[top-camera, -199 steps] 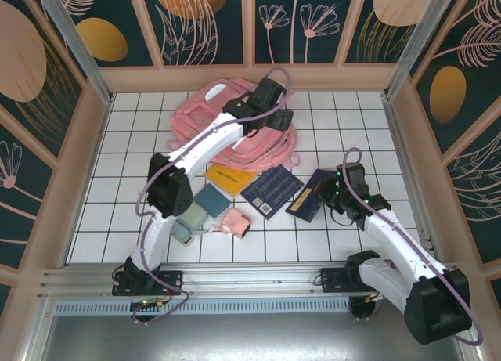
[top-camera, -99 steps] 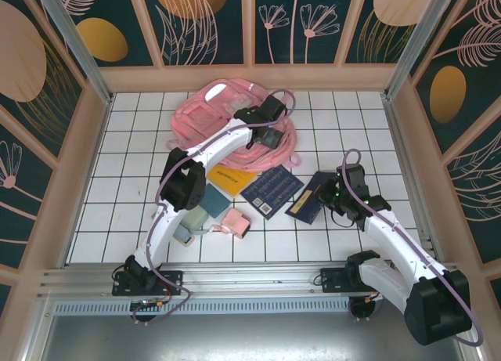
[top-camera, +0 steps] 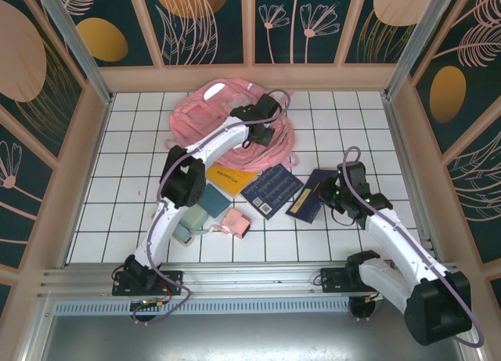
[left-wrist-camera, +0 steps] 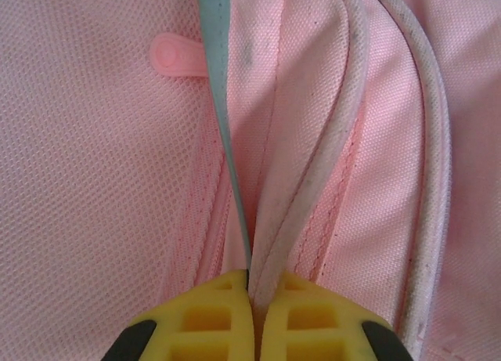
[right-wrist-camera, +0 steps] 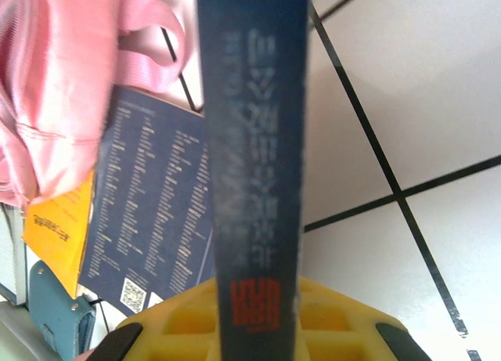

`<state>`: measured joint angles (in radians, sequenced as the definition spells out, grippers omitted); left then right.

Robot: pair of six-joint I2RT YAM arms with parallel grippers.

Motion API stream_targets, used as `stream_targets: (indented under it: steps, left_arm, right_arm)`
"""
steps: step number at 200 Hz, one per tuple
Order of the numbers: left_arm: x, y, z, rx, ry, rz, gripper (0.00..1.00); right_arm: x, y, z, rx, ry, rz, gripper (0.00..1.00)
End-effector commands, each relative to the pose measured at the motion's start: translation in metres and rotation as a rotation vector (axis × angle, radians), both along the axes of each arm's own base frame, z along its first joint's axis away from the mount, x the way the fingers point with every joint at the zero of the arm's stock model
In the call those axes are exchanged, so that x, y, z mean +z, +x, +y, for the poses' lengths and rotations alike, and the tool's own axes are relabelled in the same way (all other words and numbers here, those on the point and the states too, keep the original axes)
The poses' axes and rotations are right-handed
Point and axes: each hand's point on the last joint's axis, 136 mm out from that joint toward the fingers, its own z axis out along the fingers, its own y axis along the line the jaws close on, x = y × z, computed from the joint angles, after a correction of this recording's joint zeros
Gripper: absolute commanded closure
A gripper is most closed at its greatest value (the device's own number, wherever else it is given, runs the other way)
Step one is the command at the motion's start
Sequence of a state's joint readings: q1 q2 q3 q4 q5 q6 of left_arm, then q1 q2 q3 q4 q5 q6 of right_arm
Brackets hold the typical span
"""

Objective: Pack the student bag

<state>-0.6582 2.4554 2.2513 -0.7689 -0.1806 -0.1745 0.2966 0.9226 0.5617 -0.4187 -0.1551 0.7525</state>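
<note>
The student bag (top-camera: 223, 114), large and pink, lies flat at the back of the tiled table. My left gripper (top-camera: 258, 132) rests on its right side. In the left wrist view the yellow fingers (left-wrist-camera: 196, 314) are shut on the bag's whitish piped edge (left-wrist-camera: 313, 173), with pink mesh fabric (left-wrist-camera: 94, 181) to the left. My right gripper (top-camera: 333, 193) is shut on a dark blue book (top-camera: 309, 195) at the middle right. The right wrist view shows that book (right-wrist-camera: 254, 142) standing on edge between the jaws of the gripper (right-wrist-camera: 258, 286).
A second dark blue book (top-camera: 272, 190), a yellow book (top-camera: 232, 178), a teal case (top-camera: 210, 198) and a small pink pouch (top-camera: 235, 222) lie in front of the bag. A pale box (top-camera: 184, 229) sits by the left arm. Wooden walls ring the table.
My left gripper was open above the bag and has shut on its piped edge after shifting slightly toward me. The right arm and its book have not moved.
</note>
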Motion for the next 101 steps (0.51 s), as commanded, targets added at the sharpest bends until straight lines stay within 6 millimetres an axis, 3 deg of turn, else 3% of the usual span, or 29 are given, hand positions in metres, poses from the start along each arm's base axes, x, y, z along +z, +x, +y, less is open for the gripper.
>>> stream_targets:
  steps: [1,58,80,101]
  left_arm:
    - [0.039,0.027,0.015,0.037,-0.047,-0.089,1.0]
    - [0.196,0.039,0.042,0.093,-0.346,-0.293,1.0]
    - [0.235,0.036,0.049,0.06,-0.469,-0.297,1.0]
    - [0.254,0.032,0.051,0.018,-0.518,-0.298,1.0]
  right_arm:
    - [0.043,0.014,0.0,0.022,-0.028,-0.112,1.0]
    - [0.134,0.04,0.022,0.092,0.062,-0.277,1.0]
    - [0.157,0.056,0.036,0.115,0.13,-0.302,1.0]
    - [0.175,0.075,0.05,0.134,0.227,-0.334,1.0]
